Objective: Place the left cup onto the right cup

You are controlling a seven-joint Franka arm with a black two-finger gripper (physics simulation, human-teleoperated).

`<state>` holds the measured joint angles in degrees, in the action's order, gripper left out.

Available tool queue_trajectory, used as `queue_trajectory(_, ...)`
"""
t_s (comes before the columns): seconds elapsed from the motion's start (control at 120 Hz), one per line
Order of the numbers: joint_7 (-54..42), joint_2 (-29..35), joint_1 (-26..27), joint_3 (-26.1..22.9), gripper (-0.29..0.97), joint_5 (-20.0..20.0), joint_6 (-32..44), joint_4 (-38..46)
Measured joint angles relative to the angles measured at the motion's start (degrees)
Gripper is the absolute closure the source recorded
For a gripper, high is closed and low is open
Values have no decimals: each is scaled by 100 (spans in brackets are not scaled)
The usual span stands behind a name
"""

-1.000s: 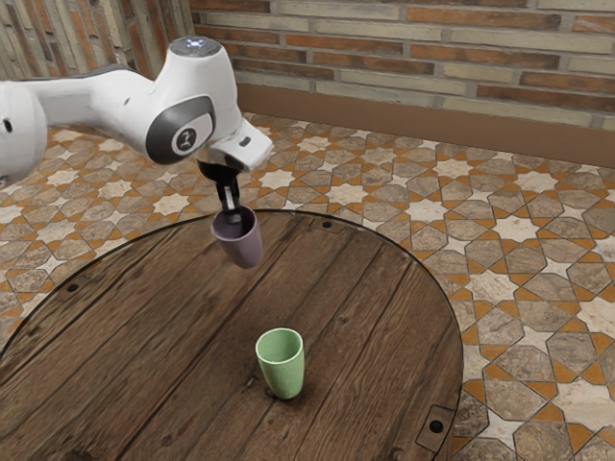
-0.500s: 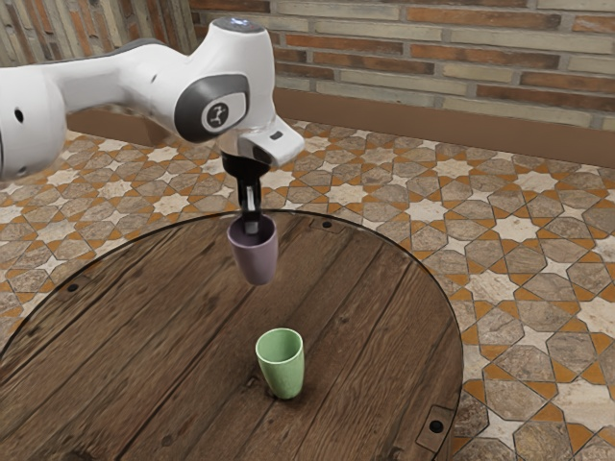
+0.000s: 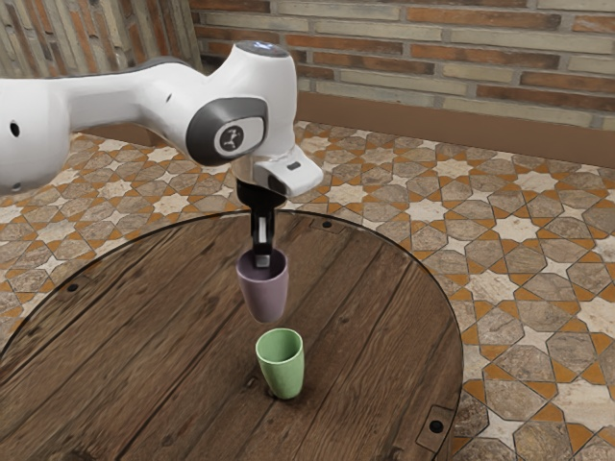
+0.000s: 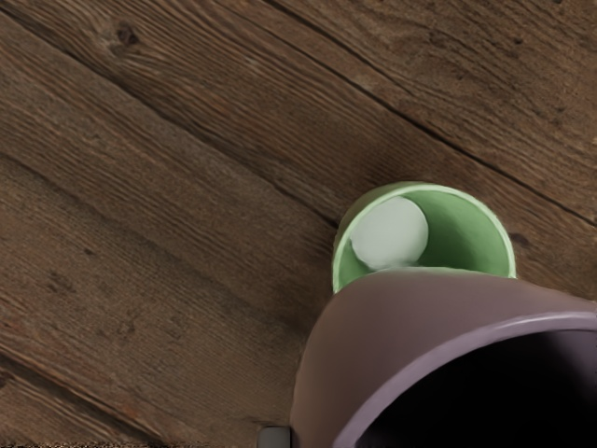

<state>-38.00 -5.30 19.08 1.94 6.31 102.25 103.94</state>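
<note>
My gripper (image 3: 261, 255) is shut on the rim of a purple cup (image 3: 263, 292), which hangs upright in the air. A green cup (image 3: 281, 362) stands upright on the round wooden table (image 3: 144, 365), just below the purple cup and slightly toward the exterior view's right. A small gap separates the two cups. In the wrist view the purple cup (image 4: 438, 364) looms close under my hand, and the green cup (image 4: 424, 233) shows open-mouthed just beyond it, partly covered by the purple one.
The table's rim (image 3: 452, 317) curves along the exterior view's right, with patterned floor tiles (image 3: 538, 250) beyond. A brick wall (image 3: 432, 48) runs behind.
My arm has carried the purple cup toward the exterior view's right and downward, from above the table's far side to just over the green cup. The green cup has stayed put.
</note>
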Motion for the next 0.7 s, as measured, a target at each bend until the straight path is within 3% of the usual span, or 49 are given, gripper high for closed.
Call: queue_trajectory(0.7, 261, -18, 210, -29, 79, 34, 47, 172)
